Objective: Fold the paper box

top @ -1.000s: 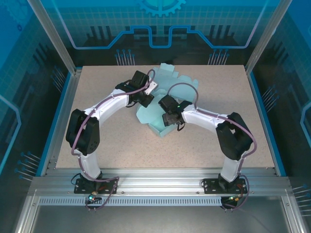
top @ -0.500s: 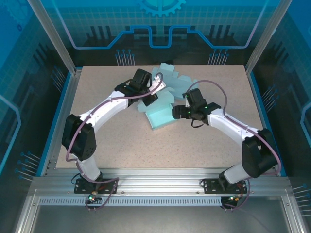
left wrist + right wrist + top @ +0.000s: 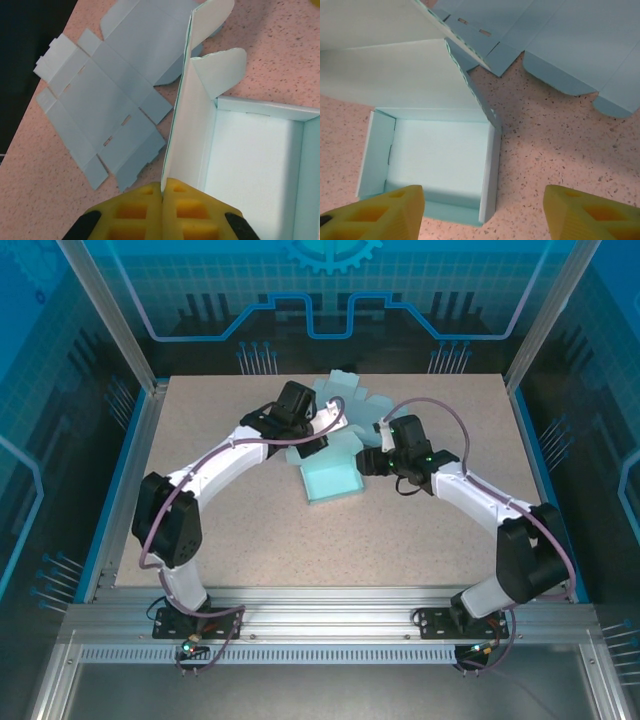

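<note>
The paper box (image 3: 333,482) is light teal and half folded, an open tray in the middle of the table. In the left wrist view its tall lid flap (image 3: 186,140) stands upright beside the tray floor (image 3: 252,160), and my left gripper (image 3: 162,189) is shut on the flap's lower edge. From above, the left gripper (image 3: 313,440) sits at the box's far left corner. My right gripper (image 3: 482,196) is open, hovering over the box's right wall (image 3: 490,170), one finger over the tray, the other over bare table. Seen from above, the right gripper (image 3: 374,462) is at the box's right side.
Flat unfolded box sheets (image 3: 352,400) lie behind the box toward the back of the table, also visible as a sheet (image 3: 107,100) in the left wrist view and a sheet (image 3: 570,40) in the right wrist view. Speckled tabletop (image 3: 230,530) surrounds the box; metal frame posts stand at the edges.
My right arm has lifted a little, staying at the box's right side, and its jaws have narrowed. The box turned and shifted slightly, the left gripper keeping its hold.
</note>
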{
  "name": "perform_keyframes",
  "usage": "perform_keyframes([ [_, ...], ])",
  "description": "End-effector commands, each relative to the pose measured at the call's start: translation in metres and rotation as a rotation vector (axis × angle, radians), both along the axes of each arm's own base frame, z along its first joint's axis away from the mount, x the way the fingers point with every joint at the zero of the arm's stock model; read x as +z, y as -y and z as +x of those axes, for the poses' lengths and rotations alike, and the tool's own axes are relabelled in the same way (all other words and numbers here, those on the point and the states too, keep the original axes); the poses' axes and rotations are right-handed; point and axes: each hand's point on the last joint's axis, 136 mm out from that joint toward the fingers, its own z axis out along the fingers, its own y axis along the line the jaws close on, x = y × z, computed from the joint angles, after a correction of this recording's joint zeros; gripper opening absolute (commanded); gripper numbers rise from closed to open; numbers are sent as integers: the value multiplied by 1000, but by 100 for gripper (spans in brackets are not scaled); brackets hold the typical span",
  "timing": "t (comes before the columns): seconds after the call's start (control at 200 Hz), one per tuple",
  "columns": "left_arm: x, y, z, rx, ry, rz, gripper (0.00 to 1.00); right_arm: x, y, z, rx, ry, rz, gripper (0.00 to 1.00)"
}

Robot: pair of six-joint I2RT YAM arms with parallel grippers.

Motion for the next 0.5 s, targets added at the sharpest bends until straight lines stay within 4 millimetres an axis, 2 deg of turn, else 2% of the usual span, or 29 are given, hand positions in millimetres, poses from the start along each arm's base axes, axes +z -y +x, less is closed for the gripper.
perform_keyframes([
  [0.0, 11, 16, 3, -78, 17, -52, 8, 9, 1, 18, 7, 50, -7, 62],
  [0.495, 6, 20, 2, -106, -14, -61, 11, -12, 1, 44, -2, 44, -16, 46],
])
